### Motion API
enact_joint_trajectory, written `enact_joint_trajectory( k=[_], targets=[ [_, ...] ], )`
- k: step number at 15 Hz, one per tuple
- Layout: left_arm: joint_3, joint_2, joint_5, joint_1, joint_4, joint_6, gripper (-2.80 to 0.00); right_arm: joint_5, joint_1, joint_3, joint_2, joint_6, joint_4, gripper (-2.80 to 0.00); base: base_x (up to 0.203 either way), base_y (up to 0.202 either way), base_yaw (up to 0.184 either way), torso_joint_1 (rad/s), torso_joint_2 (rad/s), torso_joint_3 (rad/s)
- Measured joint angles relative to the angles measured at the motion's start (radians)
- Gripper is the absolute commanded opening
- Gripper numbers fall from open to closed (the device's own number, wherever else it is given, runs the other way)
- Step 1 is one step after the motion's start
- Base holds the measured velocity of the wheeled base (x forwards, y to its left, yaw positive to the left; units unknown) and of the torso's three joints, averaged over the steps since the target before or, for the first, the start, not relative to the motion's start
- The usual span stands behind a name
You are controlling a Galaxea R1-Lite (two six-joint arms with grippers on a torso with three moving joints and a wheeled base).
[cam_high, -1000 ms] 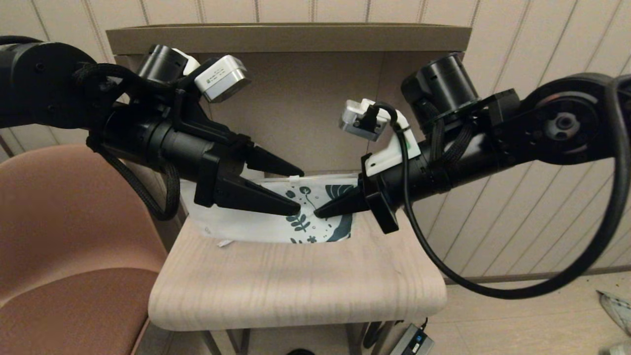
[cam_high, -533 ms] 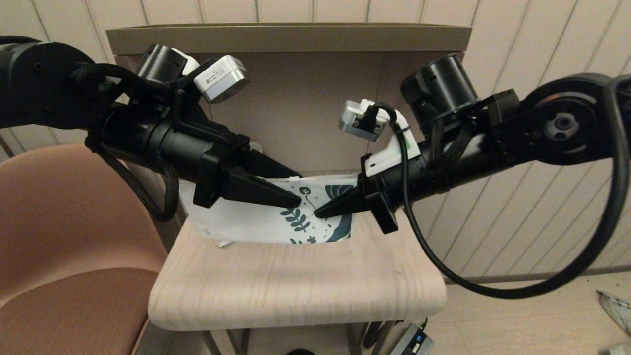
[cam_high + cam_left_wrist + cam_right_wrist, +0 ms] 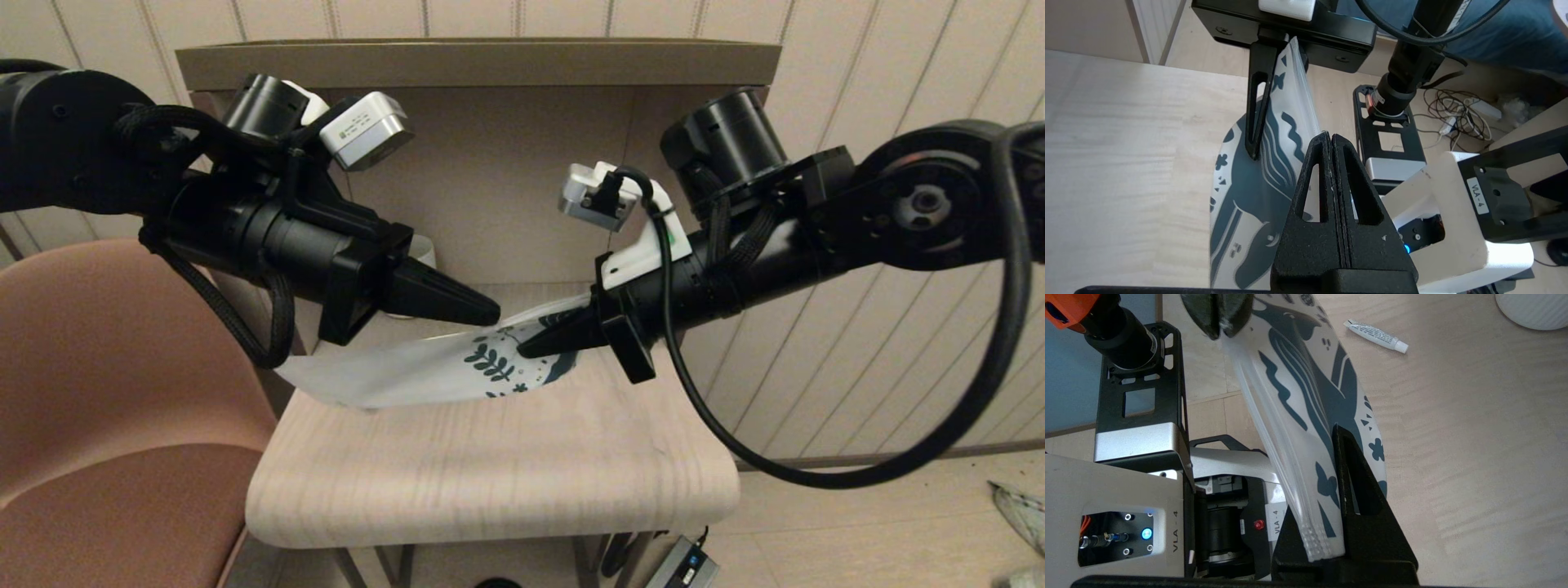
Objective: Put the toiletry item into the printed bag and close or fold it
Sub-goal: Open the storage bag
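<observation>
The printed bag (image 3: 424, 371) hangs tilted above the pale wooden table (image 3: 490, 482), with its unprinted end sagging onto the table's left edge. My left gripper (image 3: 492, 314) is shut on the bag's top zip edge (image 3: 1314, 122). My right gripper (image 3: 526, 351) is shut on the printed end of the bag (image 3: 1298, 396), one finger (image 3: 1355, 477) on each side. The toiletry item (image 3: 1376, 335), a slim white tube, lies loose on the table beyond the bag and is hidden in the head view.
A white ribbed mug (image 3: 1535, 310) stands at the back of the table, partly behind my left gripper in the head view. A pink chair (image 3: 98, 392) is at the left. A brown panel with a shelf top (image 3: 473, 61) closes the back.
My left gripper's fingers closed on the bag's top edge. The bag, already held up by the right gripper before, is now tilted between both grippers. The right gripper stayed in place.
</observation>
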Motion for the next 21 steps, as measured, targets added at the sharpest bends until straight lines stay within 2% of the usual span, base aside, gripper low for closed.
enact_joint_trajectory(
  k=[5, 12, 18, 19, 21],
  targets=[
    [-0.002, -0.002, 0.000, 0.000, 0.000, 0.003, -2.80, 0.000, 0.001, -0.002, 0.001, 0.006, 0.000, -2.80, 0.000, 0.000, 0.000, 0.000, 0.00, 0.000],
    [-0.101, 0.084, 0.000, 0.022, 0.001, -0.017, -2.80, 0.000, -0.001, -0.001, 0.002, 0.008, 0.001, -2.80, 0.000, 0.000, 0.000, 0.000, 0.00, 0.000],
    [-0.129, 0.096, 0.000, 0.025, 0.000, -0.020, -2.80, 0.002, -0.001, 0.006, 0.002, 0.009, 0.000, -2.80, 0.000, 0.000, 0.000, 0.000, 0.00, 0.000],
    [-0.129, 0.095, 0.001, 0.026, 0.000, -0.020, 0.00, 0.001, 0.000, 0.006, 0.002, 0.009, 0.000, -2.80, 0.000, 0.000, 0.000, 0.000, 0.00, 0.000],
    [-0.116, 0.089, 0.002, 0.026, -0.016, -0.016, 0.00, 0.001, 0.002, 0.006, 0.002, 0.008, 0.000, -2.80, 0.000, 0.000, 0.000, 0.000, 0.00, 0.000]
  ],
)
